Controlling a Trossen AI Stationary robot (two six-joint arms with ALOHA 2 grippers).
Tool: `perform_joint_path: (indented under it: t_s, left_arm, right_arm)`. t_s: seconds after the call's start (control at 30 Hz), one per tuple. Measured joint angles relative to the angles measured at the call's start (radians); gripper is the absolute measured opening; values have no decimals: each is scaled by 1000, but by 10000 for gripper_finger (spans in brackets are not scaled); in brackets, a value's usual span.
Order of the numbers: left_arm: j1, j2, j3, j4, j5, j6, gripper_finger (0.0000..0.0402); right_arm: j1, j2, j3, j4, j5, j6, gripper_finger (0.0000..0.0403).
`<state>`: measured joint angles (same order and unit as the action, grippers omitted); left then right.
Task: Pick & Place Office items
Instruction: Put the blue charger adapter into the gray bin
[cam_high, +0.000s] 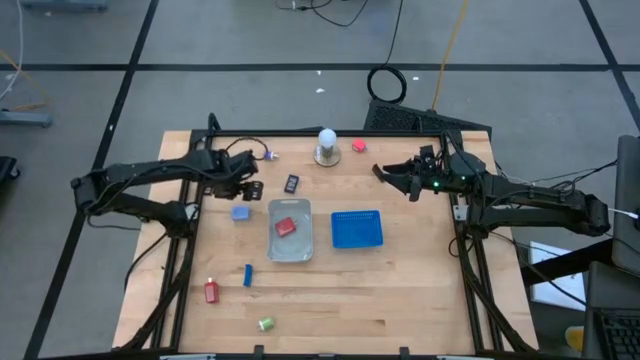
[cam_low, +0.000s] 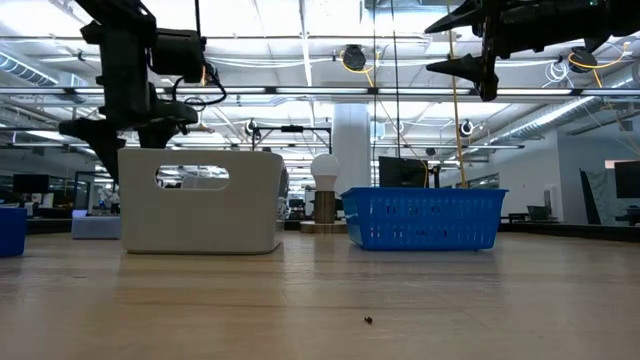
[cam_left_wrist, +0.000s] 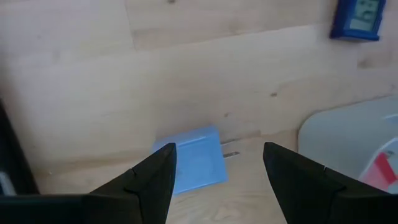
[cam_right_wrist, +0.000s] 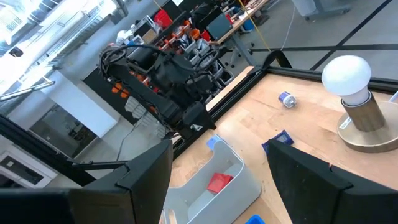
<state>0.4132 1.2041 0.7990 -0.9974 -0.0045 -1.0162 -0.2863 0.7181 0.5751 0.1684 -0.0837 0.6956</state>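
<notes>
Table (cam_high: 400, 290) carries a grey tray (cam_high: 290, 245) at centre, and we place everything by it. The blue basket (cam_high: 357, 229) sits just right of the tray. Off the tray's left side we see the left tool (cam_left_wrist: 217, 171), parted and empty, over a light blue item (cam_high: 240, 212). The right tool (cam_high: 392, 177) hangs wide, well right of the tray. A red item (cam_high: 285, 227) lies inside the tray.

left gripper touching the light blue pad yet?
Apart. The left wrist view shows the open left gripper above the light blue pad, bare wood visible around it.
</notes>
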Motion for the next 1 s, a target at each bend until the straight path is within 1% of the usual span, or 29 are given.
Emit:
perform_joint_path:
  t_s: [0.13, 0.27, 0.47, 0.6, 0.7, 0.83, 0.93, 1.0]
  left_arm:
    - [-50, 0, 0, -52, -74, -100, 242]
    - [-63, 0, -3, -91, -83, -122, 260]
    - [-66, 0, -64, -92, -55, -192, 325]
    - [-66, 0, -117, -67, 2, -212, 366]
    - [-72, 0, -141, -10, 51, -225, 388]
    - [-95, 0, -143, 87, 65, -260, 399]
    - [-115, 0, -143, 132, 63, -281, 395]
    - [-128, 1, -143, 133, 49, -289, 390]
  right_arm:
    - [0, 0, 0, 0, 0, 0, 256]
    - [0, 0, 0, 0, 0, 0, 256]
    - [0, 0, 0, 0, -7, 0, 256]
    - [0, 0, 0, 0, -26, 4, 256]
    - [0, 0, 0, 0, -26, 16, 256]
    - [0, 0, 1, 0, -26, 25, 256]
    - [0, 0, 1, 0, -27, 26, 256]
    - [0, 0, 1, 0, -27, 26, 256]
